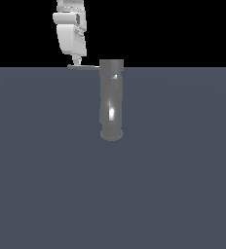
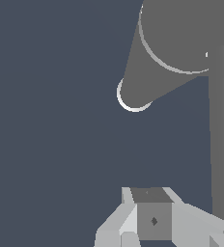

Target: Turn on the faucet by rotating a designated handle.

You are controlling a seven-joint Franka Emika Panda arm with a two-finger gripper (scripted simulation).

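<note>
Handle lies to one side of the pincer — right of the fingertips in the wrist view, contact unclear. Its long axis runs level, away from the pincer toward the faucet on the table. Whether the pincer is open, I cannot tell.

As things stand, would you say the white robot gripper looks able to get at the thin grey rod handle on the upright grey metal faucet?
Probably yes: the white robot gripper sits beside the outer part of the thin grey rod handle of the upright grey metal faucet, with nothing between; actual contact is unclear.
</note>
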